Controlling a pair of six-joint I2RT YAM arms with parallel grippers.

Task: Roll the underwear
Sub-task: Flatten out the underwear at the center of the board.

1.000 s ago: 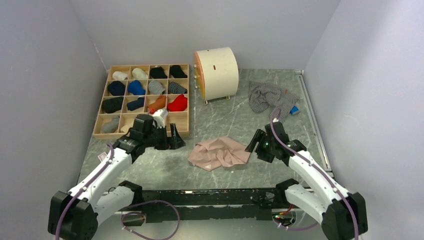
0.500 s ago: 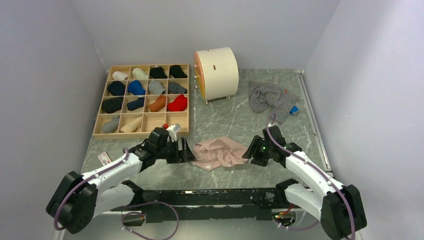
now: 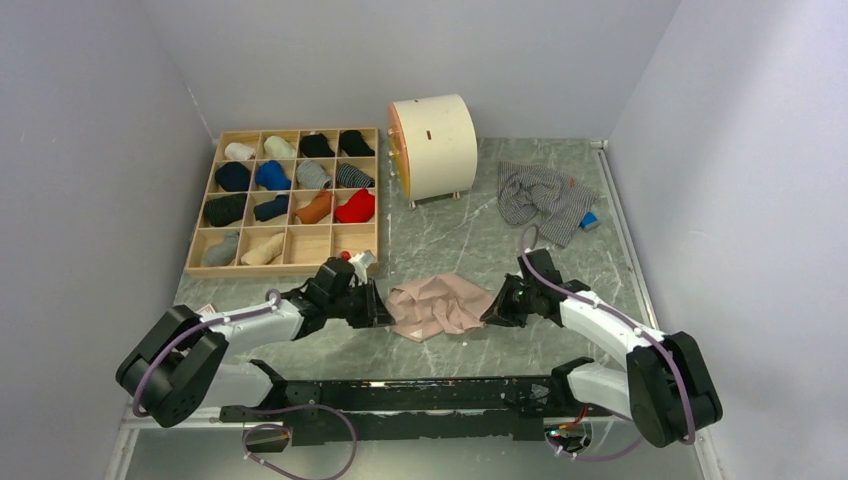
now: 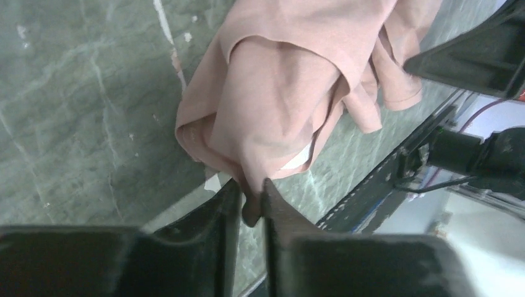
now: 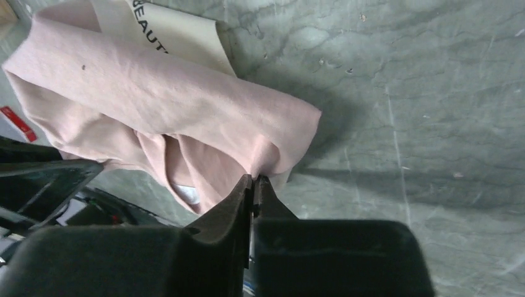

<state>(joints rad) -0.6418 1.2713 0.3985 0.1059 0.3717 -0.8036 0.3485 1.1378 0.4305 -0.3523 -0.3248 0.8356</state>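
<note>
lab cell: bare walls (image 3: 420,50), marbled tabletop (image 3: 470,232)

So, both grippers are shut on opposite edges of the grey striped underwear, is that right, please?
Not quite: the left gripper and the right gripper are shut on opposite edges of the pale pink underwear, not the grey striped one, as both wrist views show.

The pale pink-beige soft cloth garment (image 3: 440,303) is plain, with one cream band (image 5: 167,37) that carries dark letters. The grey soft cloth garment (image 3: 540,195) has fine white stripes. The small block (image 3: 589,220) is blue. The grey-green stone table (image 3: 450,240) shows pale veins. The light wooden tray of square compartments (image 3: 280,268) holds cloth rolls (image 3: 272,175) in white, cream, black, navy, blue, grey, orange, red and beige; one is black with white stripes. The round cream drum (image 3: 440,145) has an orange-pink edge. The left gripper (image 4: 251,189) and the right gripper (image 5: 254,182) are black.
</note>
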